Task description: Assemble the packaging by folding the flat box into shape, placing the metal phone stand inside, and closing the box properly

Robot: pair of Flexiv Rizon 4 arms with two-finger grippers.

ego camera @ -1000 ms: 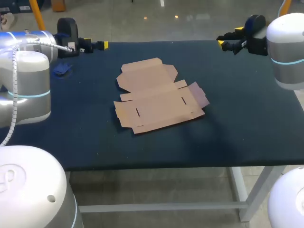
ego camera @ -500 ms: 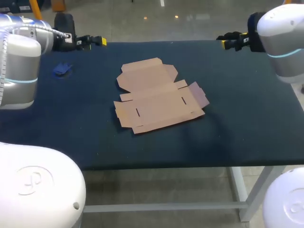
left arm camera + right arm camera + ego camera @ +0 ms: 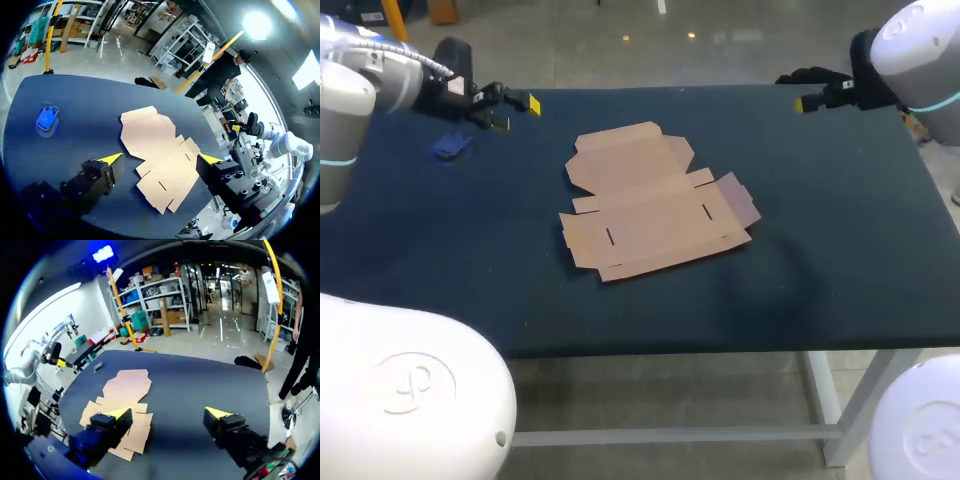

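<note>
Mid-table, flat box (image 3: 655, 205); near left gripper (image 3: 517, 112), blue thing (image 3: 450, 146), perhaps the stand.

Dark blue worktop (image 3: 840, 250). Flat cardboard box (image 3: 655, 205) lies unfolded on it, flaps spread, ahead of left end effector (image 3: 161, 159); ahead and to one side of right end effector (image 3: 167, 412). Small blue object (image 3: 450, 146) on worktop near left end effector, well apart from box.

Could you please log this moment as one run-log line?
flat box: unfolded, mid-table | blue stand: outside box, far-left | left gripper: jaws open, empty | right gripper: jaws open, empty
</note>
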